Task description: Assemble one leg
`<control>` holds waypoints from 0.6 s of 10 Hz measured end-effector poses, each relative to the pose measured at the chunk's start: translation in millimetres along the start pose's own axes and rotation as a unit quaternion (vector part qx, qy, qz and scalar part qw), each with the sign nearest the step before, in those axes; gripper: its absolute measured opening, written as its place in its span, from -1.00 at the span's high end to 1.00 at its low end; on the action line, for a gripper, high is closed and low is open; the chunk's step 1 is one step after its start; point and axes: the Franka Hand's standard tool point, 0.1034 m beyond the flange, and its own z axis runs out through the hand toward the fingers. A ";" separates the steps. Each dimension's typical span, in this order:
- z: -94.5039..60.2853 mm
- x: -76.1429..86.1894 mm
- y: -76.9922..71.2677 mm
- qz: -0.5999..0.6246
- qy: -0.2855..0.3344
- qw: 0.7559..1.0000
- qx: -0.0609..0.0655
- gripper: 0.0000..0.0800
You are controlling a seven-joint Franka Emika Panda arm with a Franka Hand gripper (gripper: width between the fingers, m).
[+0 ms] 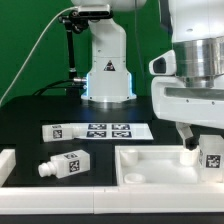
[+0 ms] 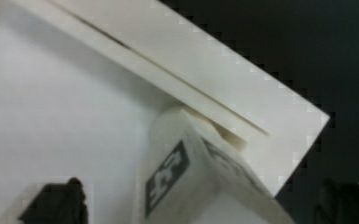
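One leg (image 1: 212,157), a small white block with a black-and-white tag, stands upright at the near right corner of the large white tray-like tabletop (image 1: 150,170). My gripper (image 1: 202,143) hangs right over it. In the wrist view the leg (image 2: 202,170) lies between my two dark fingertips (image 2: 55,200), which stand wide apart and clear of its sides. The gripper (image 2: 201,205) is open. A second leg (image 1: 66,165) lies on its side on the black table at the exterior view's left, its round stub pointing left.
The marker board (image 1: 95,130) lies flat behind the second leg. Another white part (image 1: 5,165) shows at the exterior view's left edge. The robot base (image 1: 107,75) stands at the back. A white ledge (image 1: 60,205) runs along the front.
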 end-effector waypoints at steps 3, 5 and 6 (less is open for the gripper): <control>6.5 -7.5 -1.4 -0.263 0.009 0.964 -0.027 -0.62; 6.5 -7.2 -1.3 -0.248 0.009 0.968 -0.027 -0.32; 6.6 -7.3 -1.3 -0.230 0.009 0.973 -0.026 -0.32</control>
